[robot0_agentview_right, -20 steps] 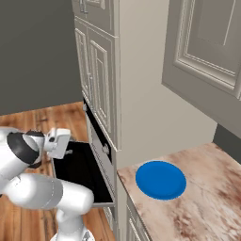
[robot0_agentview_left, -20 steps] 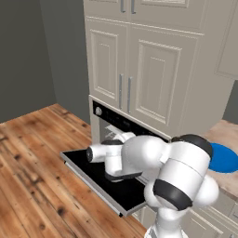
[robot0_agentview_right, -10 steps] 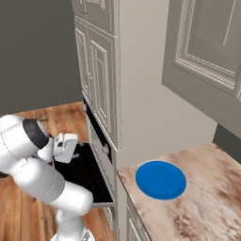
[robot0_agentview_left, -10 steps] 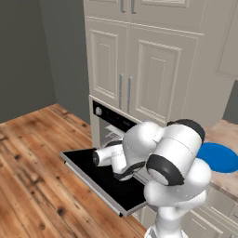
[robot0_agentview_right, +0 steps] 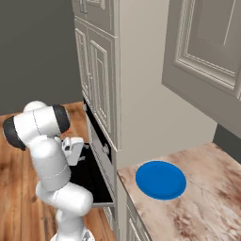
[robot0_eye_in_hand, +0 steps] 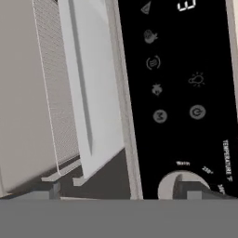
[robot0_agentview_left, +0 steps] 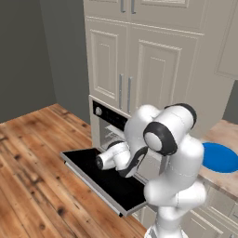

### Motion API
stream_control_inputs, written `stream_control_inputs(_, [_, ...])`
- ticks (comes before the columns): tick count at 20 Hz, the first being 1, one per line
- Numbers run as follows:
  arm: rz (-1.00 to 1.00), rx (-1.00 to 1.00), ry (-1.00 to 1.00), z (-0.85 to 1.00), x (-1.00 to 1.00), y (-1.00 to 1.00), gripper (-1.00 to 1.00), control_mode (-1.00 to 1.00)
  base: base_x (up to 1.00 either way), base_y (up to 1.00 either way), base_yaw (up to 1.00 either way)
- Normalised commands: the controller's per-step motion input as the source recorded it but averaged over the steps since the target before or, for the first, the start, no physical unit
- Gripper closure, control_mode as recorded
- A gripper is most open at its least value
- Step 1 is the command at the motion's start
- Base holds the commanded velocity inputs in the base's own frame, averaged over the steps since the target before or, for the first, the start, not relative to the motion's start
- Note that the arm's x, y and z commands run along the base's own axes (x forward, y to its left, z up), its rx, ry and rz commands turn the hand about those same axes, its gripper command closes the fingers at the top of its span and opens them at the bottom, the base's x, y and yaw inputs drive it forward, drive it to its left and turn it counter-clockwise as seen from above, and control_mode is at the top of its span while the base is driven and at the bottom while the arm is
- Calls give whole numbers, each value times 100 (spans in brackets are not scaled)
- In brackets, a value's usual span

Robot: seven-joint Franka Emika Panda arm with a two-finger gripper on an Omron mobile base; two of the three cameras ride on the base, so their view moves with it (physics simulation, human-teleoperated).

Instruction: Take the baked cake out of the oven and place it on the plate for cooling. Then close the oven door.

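Left base view: oven (robot0_agentview_left: 111, 128), black-fronted, set below cream cabinets (robot0_agentview_left: 139, 69); oven door (robot0_agentview_left: 104, 179) swung down flat, its front edge jutting over the wood floor (robot0_agentview_left: 37, 176), with bare floor open to the left of the door and in front of it. The white arm bends over the door, hand end near the oven mouth; a wire rack shows faintly inside. Plate (robot0_agentview_left: 219, 157), blue, lies on the counter to the right of the oven, partly behind the arm. Right base view: the plate (robot0_agentview_right: 161, 179) sits flat on the marbled counter (robot0_agentview_right: 207, 197), close to its back edge and with bare counter mainly to the right and in front; the oven door (robot0_agentview_right: 92, 181) projects left from the oven front, the arm standing over it. Hand view: gripper (robot0_eye_in_hand: 122, 189) close before the oven's black control strip (robot0_eye_in_hand: 181, 93); both dark tips stand wide apart, nothing between them. One round silver knob (robot0_eye_in_hand: 179, 185) sits at the lower end of the strip, with white icons, the word "Warm", and partly legible "TEMPERATURE" lettering. Cake: cannot be made out.
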Motion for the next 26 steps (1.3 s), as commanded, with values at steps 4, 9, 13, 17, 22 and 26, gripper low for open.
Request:
stream_control_inputs(4, [0,-8,-3,-33,31,-4,-100,-100,0,0,0])
stream_control_inputs(9, [0,-9,-2,-30,34,-4,-100,-100,0,0,0])
stream_control_inputs(13, [0,-11,0,-28,42,-3,-100,-100,0,0,0])
stream_control_inputs(17, [-3,-11,0,-27,54,0,-100,-100,0,0,0])
stream_control_inputs(22, [-5,-6,0,-18,62,-3,-100,-100,0,0,0])
stream_control_inputs(26, [-4,-1,0,-17,64,-11,-100,-100,0,0,0])
